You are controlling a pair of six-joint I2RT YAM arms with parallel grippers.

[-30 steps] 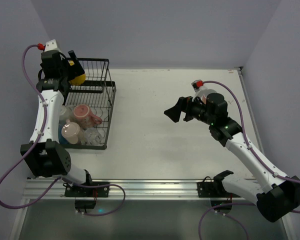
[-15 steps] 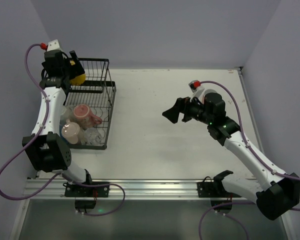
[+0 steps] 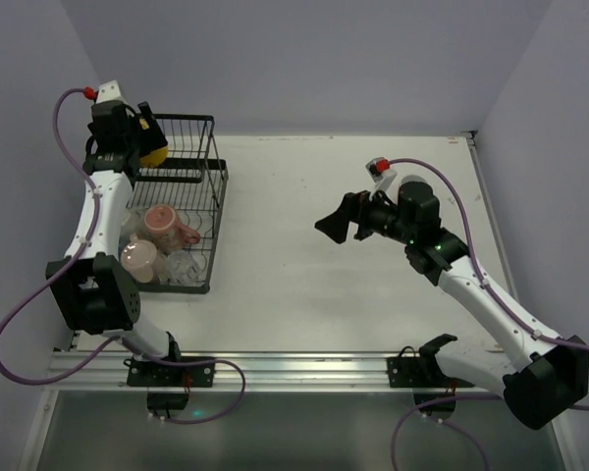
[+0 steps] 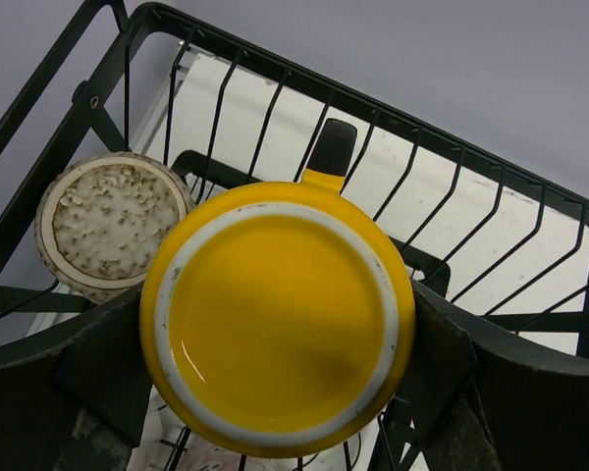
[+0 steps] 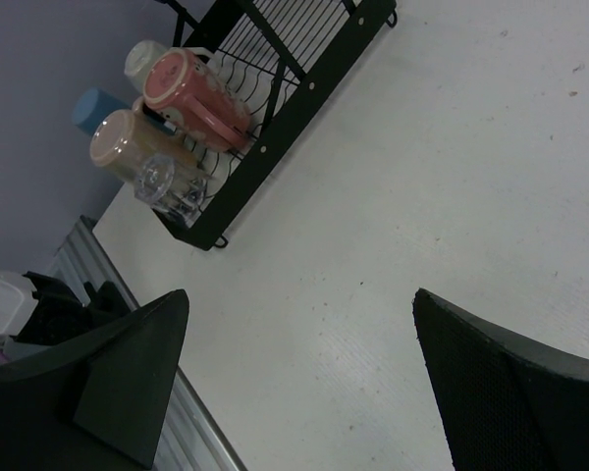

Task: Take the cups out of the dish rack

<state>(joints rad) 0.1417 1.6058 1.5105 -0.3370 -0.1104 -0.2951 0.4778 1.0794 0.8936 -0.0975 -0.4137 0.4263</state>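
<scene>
The black wire dish rack (image 3: 214, 186) stands at the table's left. In its upper tier a yellow cup (image 4: 280, 319) sits bottom-up, and my left gripper (image 4: 280, 378) is shut on it, one finger against each side. A speckled beige cup (image 4: 108, 224) lies just left of it. From above, the left gripper (image 3: 135, 132) shows at the rack's far left corner over the yellow cup (image 3: 157, 154). On the lower tray lie a pink cup (image 3: 164, 225), a salmon cup (image 3: 137, 257) and a clear glass (image 3: 181, 265). My right gripper (image 3: 346, 218) hangs open and empty above mid-table.
The right wrist view looks past the right gripper (image 5: 304, 383) to the rack (image 5: 304, 93) with a light blue cup (image 5: 95, 109) at its far side. A metal rail (image 3: 275, 365) runs along the table's near edge. Walls close in at the left and back.
The left jaws have closed in against the yellow cup. The right gripper has drifted slightly left, staying open.
</scene>
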